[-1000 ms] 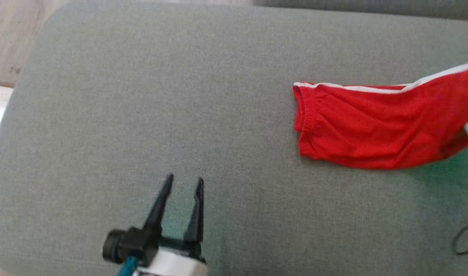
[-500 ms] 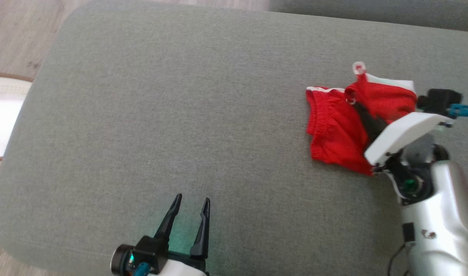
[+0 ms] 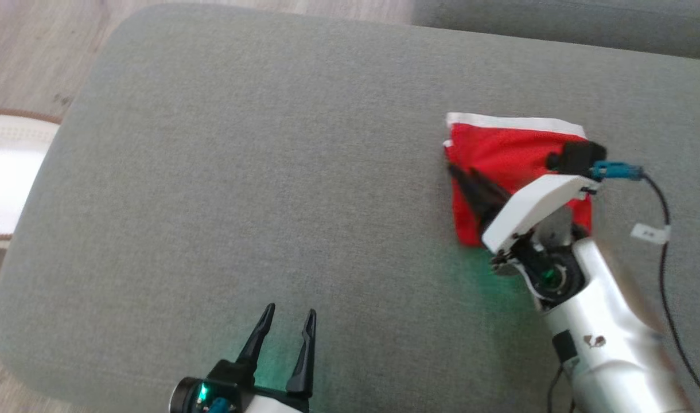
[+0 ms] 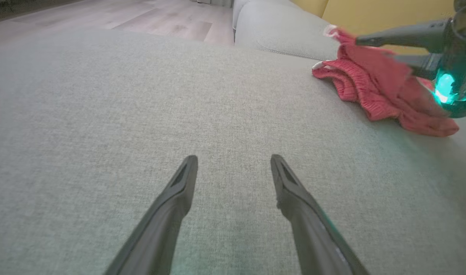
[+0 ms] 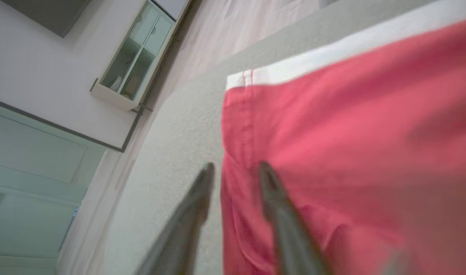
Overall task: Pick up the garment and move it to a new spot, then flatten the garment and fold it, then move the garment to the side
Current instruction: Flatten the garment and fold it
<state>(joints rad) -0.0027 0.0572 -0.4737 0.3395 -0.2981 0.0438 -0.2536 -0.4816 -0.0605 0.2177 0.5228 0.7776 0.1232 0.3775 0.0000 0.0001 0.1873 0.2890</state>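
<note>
The garment [image 3: 516, 155] is red shorts with a white stripe, lying folded into a compact rectangle on the right of the grey cushion [image 3: 269, 172]. My right gripper [image 3: 462, 172] reaches across it to its left edge. In the right wrist view the right gripper [image 5: 237, 166] has its jaws parted, with the garment [image 5: 351, 133] edge lying between and under the fingers. My left gripper [image 3: 290, 311] rests open and empty near the cushion's front edge, far from the cloth. The left wrist view shows the left gripper [image 4: 233, 158] over bare cushion and the garment [image 4: 370, 88] at the upper right.
Wooden floor [image 3: 34, 46] lies beyond the cushion's rounded left edge, where a white round object [image 3: 6, 172] sits. A second grey cushion [image 3: 556, 17] borders the far right. A black cable [image 3: 665, 229] with a white tag trails from my right arm.
My right gripper swept left with the garment's right half and laid it over the left half. Its jaws, shut on the cloth before, now stand parted. The head camera shifted slightly.
</note>
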